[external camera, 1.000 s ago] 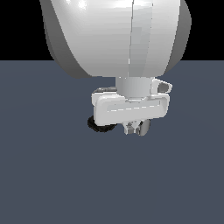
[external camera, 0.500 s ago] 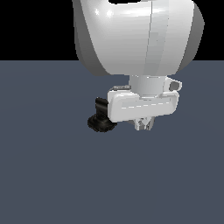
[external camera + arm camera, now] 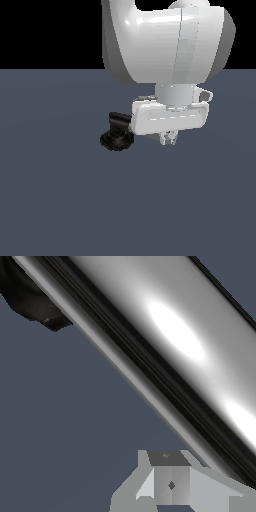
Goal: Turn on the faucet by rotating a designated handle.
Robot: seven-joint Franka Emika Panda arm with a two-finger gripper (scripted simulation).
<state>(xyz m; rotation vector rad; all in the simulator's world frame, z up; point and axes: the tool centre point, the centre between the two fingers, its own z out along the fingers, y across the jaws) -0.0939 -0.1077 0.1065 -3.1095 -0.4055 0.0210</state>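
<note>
Grey floor holds one black faucet (image 3: pixel 116 138); the white gripper (image 3: pixel 169 138) beside it hides its one handle (image 3: pixel 165 336). Finger spread: cannot tell.

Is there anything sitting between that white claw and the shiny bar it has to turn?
Nothing visible does. In the wrist view the handle runs right past the gripper, with only bare floor and the black faucet body around. From outside, the gripper hides the bar, beside the faucet.

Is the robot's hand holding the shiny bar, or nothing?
It cannot be told. The gripper sits right beside the faucet, and the wrist view shows the silver handle very close to a fingertip, but no clamping is visible.
</note>
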